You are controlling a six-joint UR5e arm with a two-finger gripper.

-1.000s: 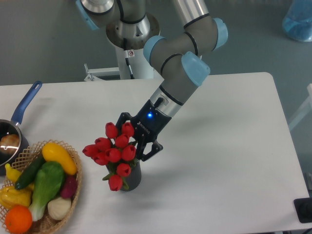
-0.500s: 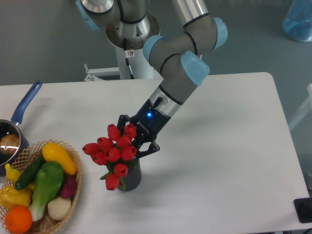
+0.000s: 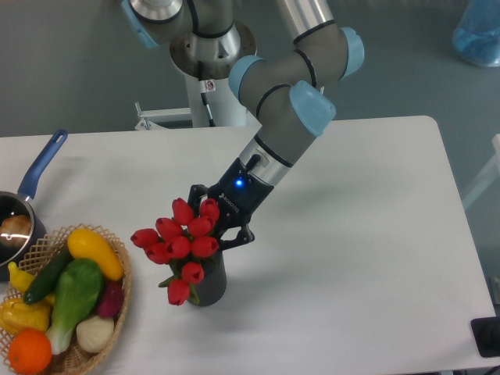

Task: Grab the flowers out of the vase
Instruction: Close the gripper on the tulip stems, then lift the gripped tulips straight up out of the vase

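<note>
Wicker basket (image 3: pixel 117 301) of vegetables and fruit stands at the near left of the vase (image 3: pixel 212 285), apart from it on the white bench (image 3: pixel 351 258). The vase, dark and ribbed, stands upright on the bench. The flowers (image 3: pixel 181 244), red tulips, sit in the vase, heads leaning left over its rim. Directly behind the vase, the tool (image 3: pixel 223 233) is pressed into the bunch; its fingers appear clenched about the flowers. Far left of the vase stands a blue-handled saucepan (image 3: pixel 35 176).
</note>
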